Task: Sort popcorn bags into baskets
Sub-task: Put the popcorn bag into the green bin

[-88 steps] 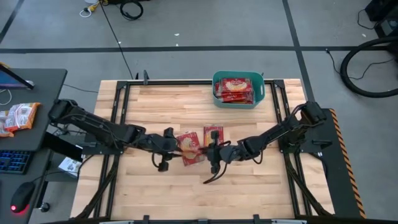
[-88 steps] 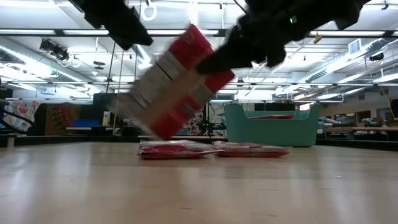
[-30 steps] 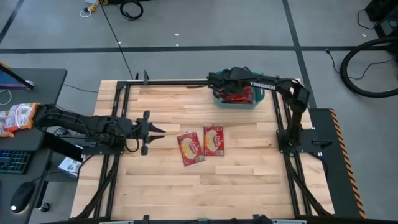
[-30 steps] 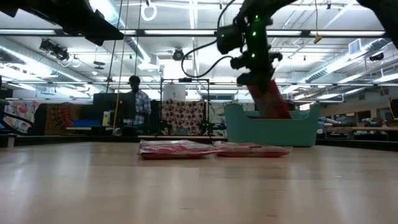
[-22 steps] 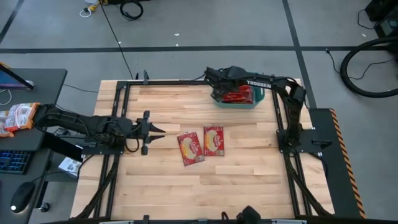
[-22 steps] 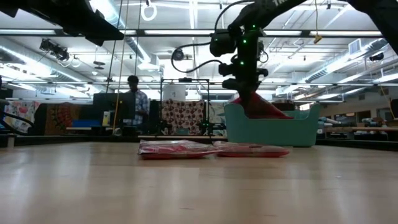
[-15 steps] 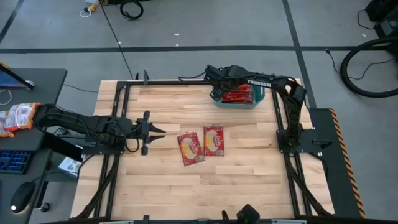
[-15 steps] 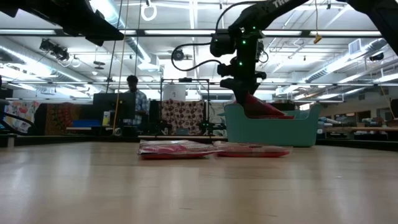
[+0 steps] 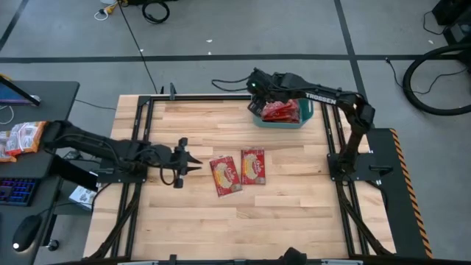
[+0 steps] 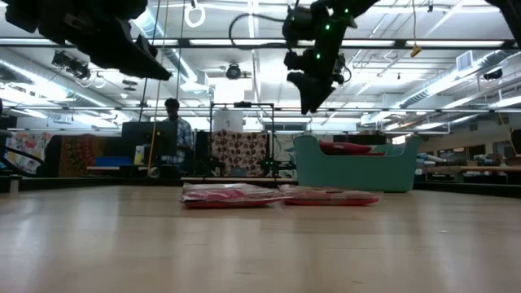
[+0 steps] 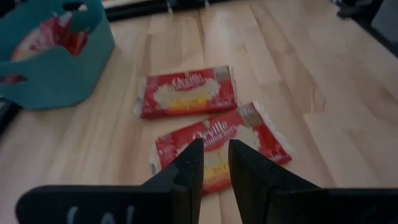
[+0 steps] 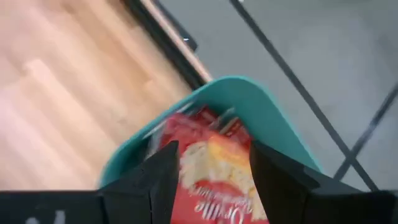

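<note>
We found the basket [image 9: 307,118] at the table's [image 9: 294,213] far edge, directly beneath the right gripper's [image 9: 254,87] spread fingers [image 12: 277,180], with popcorn bags [image 9: 280,111] lying inside it. Two more bags [image 9: 252,166] [image 9: 224,175] lay side by side on the table's middle, just ahead of the left gripper's [image 9: 193,164] fingertips [image 11: 193,163], the nearer one [image 11: 219,146] slanted. A person [image 10: 175,134] stood beyond the table.
</note>
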`<state>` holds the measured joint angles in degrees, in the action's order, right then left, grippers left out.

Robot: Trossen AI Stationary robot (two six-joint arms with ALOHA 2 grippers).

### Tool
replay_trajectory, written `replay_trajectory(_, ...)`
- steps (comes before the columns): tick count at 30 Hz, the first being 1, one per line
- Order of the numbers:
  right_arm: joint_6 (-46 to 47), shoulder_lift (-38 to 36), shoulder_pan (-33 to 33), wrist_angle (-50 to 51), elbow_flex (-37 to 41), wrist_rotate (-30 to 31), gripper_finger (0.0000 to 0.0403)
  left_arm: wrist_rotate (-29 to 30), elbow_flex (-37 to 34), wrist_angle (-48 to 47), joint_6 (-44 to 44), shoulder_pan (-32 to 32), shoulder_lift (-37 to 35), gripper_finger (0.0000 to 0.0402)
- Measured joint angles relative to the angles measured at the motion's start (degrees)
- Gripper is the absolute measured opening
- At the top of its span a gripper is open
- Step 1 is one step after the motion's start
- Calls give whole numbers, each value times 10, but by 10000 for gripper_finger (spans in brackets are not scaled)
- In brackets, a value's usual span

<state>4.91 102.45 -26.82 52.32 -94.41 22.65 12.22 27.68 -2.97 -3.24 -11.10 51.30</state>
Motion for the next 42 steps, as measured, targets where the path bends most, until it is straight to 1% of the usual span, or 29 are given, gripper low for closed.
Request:
replay_trajectory(7,19,-10,43,122,5,-49,199,-1,0,15,18,0,57,79)
replay_trajectory(11,28,-9,50,147,40,-43,199,-1,0,39,26,0,86,79)
replay_trajectory(14,19,-9,50,125,84,-23,199,-1,0,56,26,0,103,79)
replay_trajectory(17,-2,-9,42,78,132,17,199,-1,0,70,26,0,115,79)
replay_trajectory(22,-41,-9,12,-25,178,43,199,0,0,81,14,0,118,79)
replay_trajectory(25,-48,-8,-6,-74,181,56,199,0,0,91,7,0,118,79)
replay_trajectory(27,-47,-8,-16,-87,180,45,199,0,0,92,6,0,118,79)
replay_trajectory(29,-47,-8,-22,-74,171,24,199,0,0,91,5,0,118,79)
replay_trajectory(31,-46,-8,-23,-46,161,17,199,0,0,93,3,0,125,80)
replay_trajectory(35,-18,-17,-9,34,140,35,199,1,1,103,-22,0,139,80)
replay_trajectory(38,0,-39,8,54,137,46,199,6,1,102,-19,0,156,80)
replay_trajectory(42,5,-64,26,53,137,50,199,6,13,101,-17,0,190,80)
